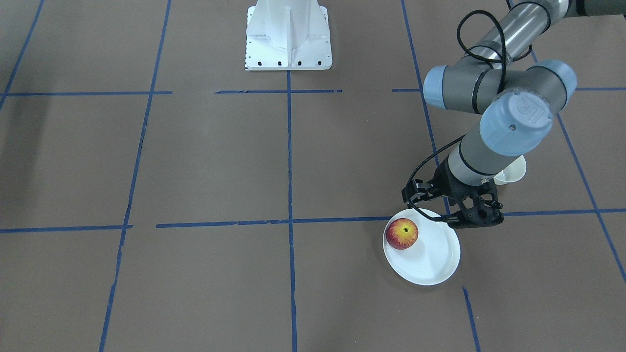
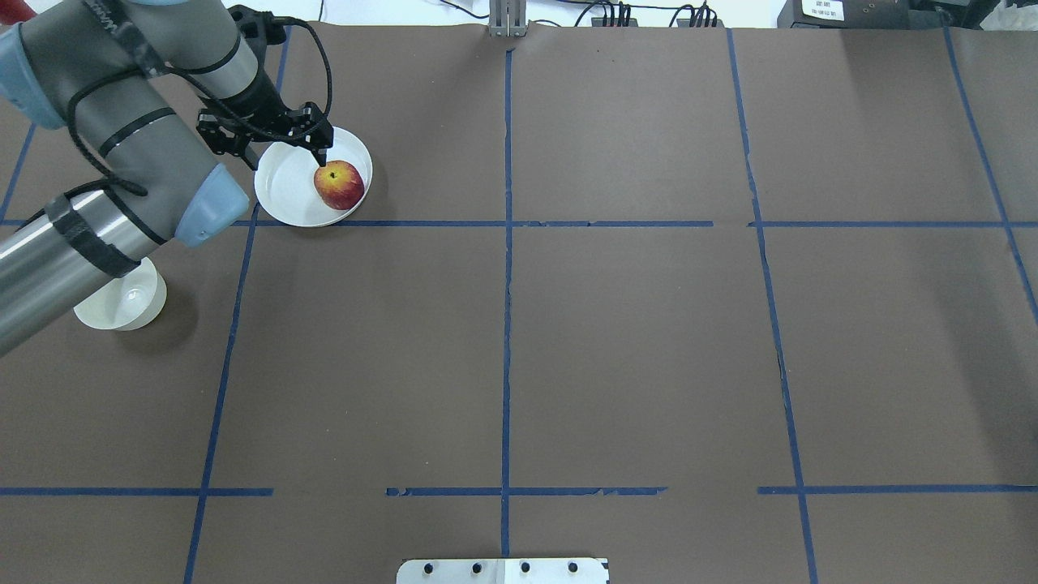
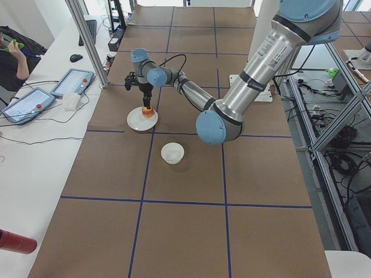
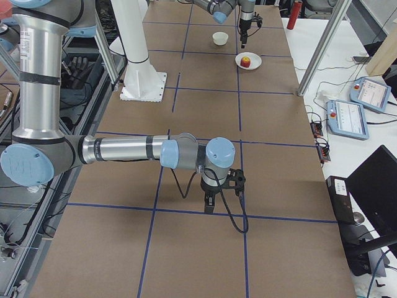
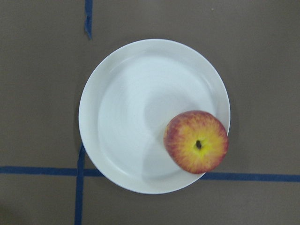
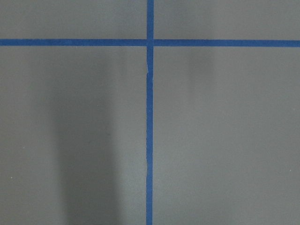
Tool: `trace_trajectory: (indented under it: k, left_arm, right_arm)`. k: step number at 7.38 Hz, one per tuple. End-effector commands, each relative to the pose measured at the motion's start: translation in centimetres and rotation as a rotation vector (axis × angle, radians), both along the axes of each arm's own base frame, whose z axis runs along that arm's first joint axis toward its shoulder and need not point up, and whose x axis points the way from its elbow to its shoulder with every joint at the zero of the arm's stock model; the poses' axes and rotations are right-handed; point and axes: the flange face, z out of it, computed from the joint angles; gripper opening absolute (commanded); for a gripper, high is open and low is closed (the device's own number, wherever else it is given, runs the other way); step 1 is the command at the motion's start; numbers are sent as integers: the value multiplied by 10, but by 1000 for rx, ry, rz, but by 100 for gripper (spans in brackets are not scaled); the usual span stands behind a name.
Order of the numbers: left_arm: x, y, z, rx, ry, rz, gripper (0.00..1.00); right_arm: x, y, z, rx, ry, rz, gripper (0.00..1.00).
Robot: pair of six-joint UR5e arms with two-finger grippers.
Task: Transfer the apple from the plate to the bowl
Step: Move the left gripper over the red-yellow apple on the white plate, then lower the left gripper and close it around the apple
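The red and yellow apple (image 1: pixel 402 233) (image 2: pixel 339 184) (image 5: pixel 196 141) lies on the white plate (image 1: pixel 430 259) (image 2: pixel 284 191) (image 5: pixel 126 117), close to its rim. My left gripper (image 2: pixel 323 158) (image 1: pixel 457 222) hangs over the plate beside the apple, clear of it. Its fingers are wide open and empty. The small off-white bowl (image 2: pixel 126 304) (image 1: pixel 513 171) (image 3: pixel 173 153) stands empty, partly hidden under the left arm. My right gripper (image 4: pixel 223 202) hovers low over bare table far from them; I cannot tell whether it is open.
The robot's white base (image 1: pixel 288 39) stands at the middle of the table's near edge. Blue tape lines cross the brown table. Tablets and cables (image 3: pixel 35 98) lie on the side bench beyond the plate.
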Motion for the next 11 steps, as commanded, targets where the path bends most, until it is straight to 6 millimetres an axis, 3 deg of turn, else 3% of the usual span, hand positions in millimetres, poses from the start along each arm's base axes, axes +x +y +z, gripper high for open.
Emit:
trace_trajectory:
  k: [1,2,6,9,11]
  left_arm:
    - [49,-21,17,-4,21,-6,100]
    - [63,-29,23,5,14,-8,100]
    - [81,-27,46,23,-10,-11,100]
    - [94,-18,51,30,-6,7,97]
    - [94,-17,51,32,-5,11,48]
  right_arm:
    - [0,0,0,0,0,0,100]
    - [0,0,0,0,0,0,100]
    - [0,0,0,0,0,0,100]
    - [0,0,0,0,0,0,100]
    - [0,0,0,0,0,0,100]
